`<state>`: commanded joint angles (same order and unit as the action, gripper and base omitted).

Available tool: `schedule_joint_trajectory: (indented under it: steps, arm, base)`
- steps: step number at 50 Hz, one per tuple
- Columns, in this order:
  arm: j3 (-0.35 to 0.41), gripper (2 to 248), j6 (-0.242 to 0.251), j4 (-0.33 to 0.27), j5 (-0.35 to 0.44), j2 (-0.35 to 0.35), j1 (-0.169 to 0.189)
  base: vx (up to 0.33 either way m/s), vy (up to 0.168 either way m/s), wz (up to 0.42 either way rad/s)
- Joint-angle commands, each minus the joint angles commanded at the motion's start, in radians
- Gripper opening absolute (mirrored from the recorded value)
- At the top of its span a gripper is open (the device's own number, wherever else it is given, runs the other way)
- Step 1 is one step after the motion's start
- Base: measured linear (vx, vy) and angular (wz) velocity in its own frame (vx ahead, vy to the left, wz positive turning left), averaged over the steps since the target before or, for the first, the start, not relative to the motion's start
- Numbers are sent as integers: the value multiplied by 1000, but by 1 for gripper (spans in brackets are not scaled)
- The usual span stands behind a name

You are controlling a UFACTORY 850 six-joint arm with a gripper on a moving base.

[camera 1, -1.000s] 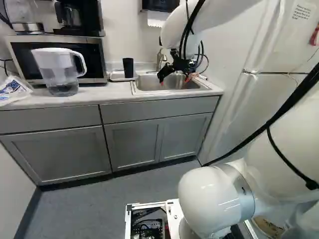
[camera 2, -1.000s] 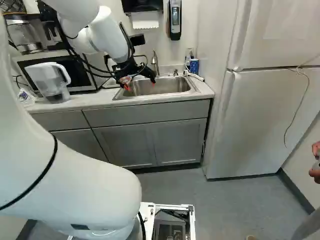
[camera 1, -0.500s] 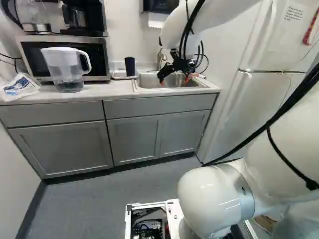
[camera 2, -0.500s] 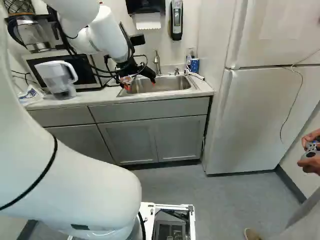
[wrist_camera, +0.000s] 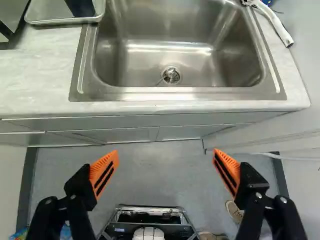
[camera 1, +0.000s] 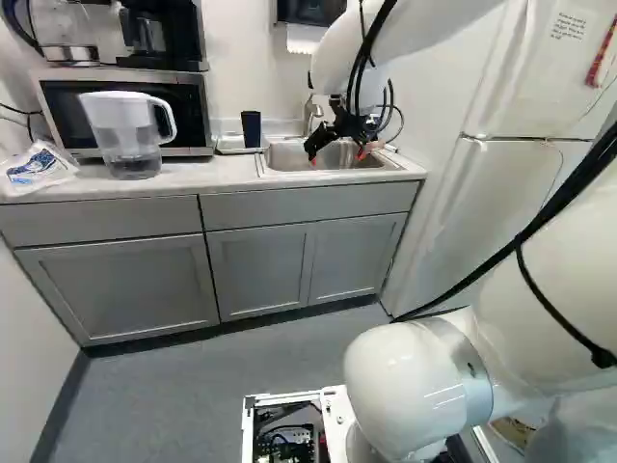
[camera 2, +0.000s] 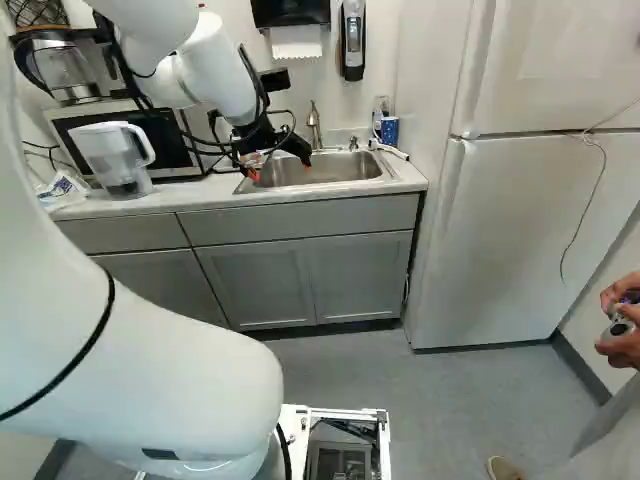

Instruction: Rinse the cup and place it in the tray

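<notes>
The gripper [camera 1: 337,154] is over the front of the steel sink [camera 1: 289,158], its orange-padded fingers spread wide. In the wrist view the gripper [wrist_camera: 165,154] holds nothing, and the sink basin [wrist_camera: 145,55] lies ahead of it. A dark blue cup [camera 1: 251,129] stands on the shallow tray [camera 1: 228,146], on the counter beside the sink. The wrist view catches only part of the cup [wrist_camera: 81,7] and the tray [wrist_camera: 62,21]. No contact shows between gripper and cup.
The faucet [camera 2: 314,124] rises behind the sink. Further along the counter stand a water pitcher [camera 1: 123,135] and a microwave [camera 1: 183,96]; a plastic bag [camera 1: 40,166] lies at the end. A white hose [wrist_camera: 276,25] rests beside the sink, near the fridge [camera 2: 530,230].
The base has moved slightly, shifting the counter and fridge in both base views over the earlier half second. The arm keeps its pose against its lowest joint, and the gripper stays open.
</notes>
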<state>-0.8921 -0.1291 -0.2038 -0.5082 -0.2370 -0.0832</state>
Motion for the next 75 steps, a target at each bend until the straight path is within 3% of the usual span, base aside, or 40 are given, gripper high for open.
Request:
schedule_joint_trajectory:
  steps: [38,75]
  arm:
    - [74,247,12,19,127,-4,8]
    - [237,247,38,60,407,-12,25]
  base:
    - [0,0,0]
    - [0,0,0]
